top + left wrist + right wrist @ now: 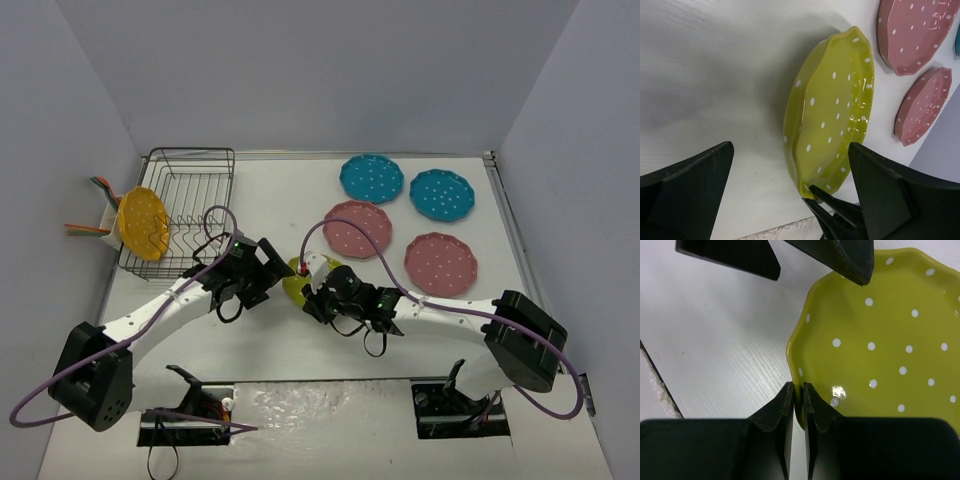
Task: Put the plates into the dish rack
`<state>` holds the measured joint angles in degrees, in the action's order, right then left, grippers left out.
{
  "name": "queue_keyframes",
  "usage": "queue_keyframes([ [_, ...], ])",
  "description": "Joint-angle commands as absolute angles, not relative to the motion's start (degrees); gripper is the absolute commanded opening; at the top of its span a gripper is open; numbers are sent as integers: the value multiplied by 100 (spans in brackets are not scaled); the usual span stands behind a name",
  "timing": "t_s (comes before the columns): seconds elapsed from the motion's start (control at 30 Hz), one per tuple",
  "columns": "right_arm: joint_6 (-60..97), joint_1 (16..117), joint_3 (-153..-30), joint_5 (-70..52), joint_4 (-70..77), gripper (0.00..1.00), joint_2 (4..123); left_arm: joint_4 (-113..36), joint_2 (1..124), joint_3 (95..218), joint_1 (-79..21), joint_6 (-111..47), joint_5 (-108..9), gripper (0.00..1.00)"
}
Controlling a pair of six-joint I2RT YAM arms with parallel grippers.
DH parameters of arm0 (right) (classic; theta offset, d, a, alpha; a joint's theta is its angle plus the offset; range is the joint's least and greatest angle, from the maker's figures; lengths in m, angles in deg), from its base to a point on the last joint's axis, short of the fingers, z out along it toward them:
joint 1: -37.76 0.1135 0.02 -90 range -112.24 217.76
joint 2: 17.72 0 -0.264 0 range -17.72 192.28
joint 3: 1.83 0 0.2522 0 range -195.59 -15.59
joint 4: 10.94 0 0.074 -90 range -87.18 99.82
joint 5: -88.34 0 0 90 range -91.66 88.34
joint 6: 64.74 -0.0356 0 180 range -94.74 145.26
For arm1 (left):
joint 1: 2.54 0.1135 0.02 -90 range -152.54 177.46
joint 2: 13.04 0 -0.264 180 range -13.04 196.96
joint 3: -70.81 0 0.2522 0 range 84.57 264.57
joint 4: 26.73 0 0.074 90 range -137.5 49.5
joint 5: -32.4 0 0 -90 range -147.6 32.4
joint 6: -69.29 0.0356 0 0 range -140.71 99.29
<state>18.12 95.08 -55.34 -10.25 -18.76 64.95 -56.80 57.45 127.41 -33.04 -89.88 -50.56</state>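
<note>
Just right of the black wire dish rack (190,152), off its near corner, I had the yellow-green scallop-edged dotted plate (296,282) tilted steeply over the white table (250,335), with the right jaws clenched on its rim. The left jaws stood released, spread wide to either side of it. An orange dotted plate (142,223) stood on edge at the rack's left side. Two teal dotted plates (371,177) and two pink ones (357,228) lay flat farther right.

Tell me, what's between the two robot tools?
The round yellow-green plate with white dots. The right tool is shut on its rim, and the open left tool faces it from the other side. The top view shows this best.
</note>
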Motion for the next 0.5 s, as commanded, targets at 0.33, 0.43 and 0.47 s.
queue_keyframes([
  [0.33,1399,9471,-5320,-859,-3105,0,6067,-4574,6582,13150,-3371,-9721,-4312,80],
  [0.43,1416,9463,-5292,-849,-3149,0,6044,-4362,6682,13072,-3377,-9836,-4231,72],
  [0.47,1427,9463,-5286,-843,-3154,0,6050,-4299,6710,13055,-3383,-9848,-4214,69],
])
